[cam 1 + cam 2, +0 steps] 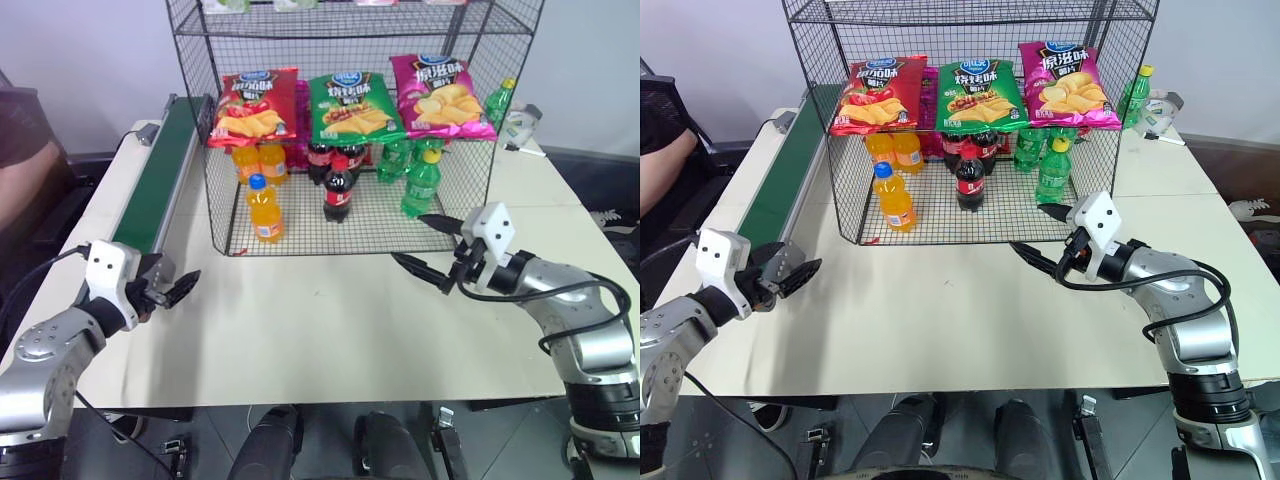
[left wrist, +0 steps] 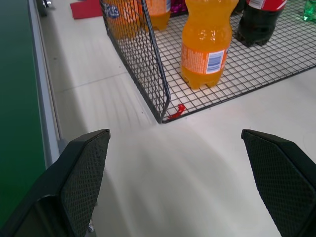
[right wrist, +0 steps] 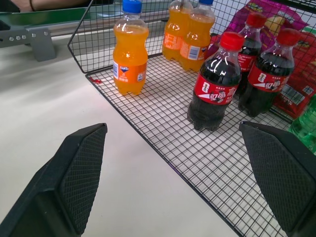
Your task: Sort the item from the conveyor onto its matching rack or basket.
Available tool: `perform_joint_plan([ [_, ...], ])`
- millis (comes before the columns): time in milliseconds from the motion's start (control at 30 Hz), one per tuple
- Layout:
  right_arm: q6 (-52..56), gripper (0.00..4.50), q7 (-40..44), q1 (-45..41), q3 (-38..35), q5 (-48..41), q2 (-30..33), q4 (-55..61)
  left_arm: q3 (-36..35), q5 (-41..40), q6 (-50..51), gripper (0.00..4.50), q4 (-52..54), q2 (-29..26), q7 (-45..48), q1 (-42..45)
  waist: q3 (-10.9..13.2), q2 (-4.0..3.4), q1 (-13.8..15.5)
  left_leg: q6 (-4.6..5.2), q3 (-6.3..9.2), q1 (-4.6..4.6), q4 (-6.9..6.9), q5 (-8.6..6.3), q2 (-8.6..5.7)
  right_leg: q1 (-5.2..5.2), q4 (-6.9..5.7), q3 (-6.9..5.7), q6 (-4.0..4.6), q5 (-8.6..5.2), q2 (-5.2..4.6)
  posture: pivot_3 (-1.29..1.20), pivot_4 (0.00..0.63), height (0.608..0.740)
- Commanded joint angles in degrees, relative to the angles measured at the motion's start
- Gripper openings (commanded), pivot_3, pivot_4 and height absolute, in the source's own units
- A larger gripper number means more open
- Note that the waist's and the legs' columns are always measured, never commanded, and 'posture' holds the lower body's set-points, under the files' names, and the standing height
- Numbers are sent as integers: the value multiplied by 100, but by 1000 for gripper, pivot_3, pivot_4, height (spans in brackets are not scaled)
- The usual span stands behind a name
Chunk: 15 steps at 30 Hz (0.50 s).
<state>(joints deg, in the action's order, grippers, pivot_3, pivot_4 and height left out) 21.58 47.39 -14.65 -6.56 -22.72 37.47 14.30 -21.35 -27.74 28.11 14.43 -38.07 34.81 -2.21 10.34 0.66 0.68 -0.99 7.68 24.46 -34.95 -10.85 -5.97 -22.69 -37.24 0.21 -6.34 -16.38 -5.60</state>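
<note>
Orange soda bottle [image 1: 264,208]: stands upright on the bottom wire shelf of the rack, near its front left corner, blue cap on top, orange label facing out; nothing grips it.
Rack [image 1: 200,90]: big black wire cage on the pale surface [image 1: 320,330], open toward the robot; the bottom shelf holds the drinks, a higher shelf holds the snack bags.
Other orange bottles [image 1: 258,160]: two more stand behind the front one, toward the back of the same shelf.
Cola bottles [image 1: 338,190]: dark with red caps, one in front and more behind it, just right of the orange soda bottle and apart from it.
Green bottles [image 1: 420,183]: on the right part of the bottom shelf.
Snack bags [image 1: 350,108]: three in a row on the upper shelf, red, green and pink.
Conveyor [image 1: 165,165]: dark-green belt with grey rails, running along the rack's left side; no item lies on the part in view.
Left hand [image 1: 172,291]: open and empty, over the surface at the conveyor's near end, well short of the rack.
Right hand [image 1: 428,245]: open wide and empty, just in front of the rack's right front corner, pointing toward the shelf.
Person [image 1: 25,160]: a dark sleeve shows at the far left, beyond the conveyor.
</note>
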Motion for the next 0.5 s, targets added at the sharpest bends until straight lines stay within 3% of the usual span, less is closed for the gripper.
perform_joint_plan([
  [33, -148, 4500, 13, -101, -52, -8, 12, 30, -242, 32, -160, 4464, 74, -80, 10, 12, 0, 0, 0, 0, 0, 0, 0, 0, 0, 0, 0, 0, 0, 0, 0, 0, 150, 740],
  [500, -236, 4500, -3, -99, -25, 12, -15, 17, -226, -35, -24, 4464, 115, -131, 32, 88, 0, 0, 0, 0, 0, 0, 0, 0, 0, -1, 1, 0, 0, 0, 0, 0, 150, 740],
])
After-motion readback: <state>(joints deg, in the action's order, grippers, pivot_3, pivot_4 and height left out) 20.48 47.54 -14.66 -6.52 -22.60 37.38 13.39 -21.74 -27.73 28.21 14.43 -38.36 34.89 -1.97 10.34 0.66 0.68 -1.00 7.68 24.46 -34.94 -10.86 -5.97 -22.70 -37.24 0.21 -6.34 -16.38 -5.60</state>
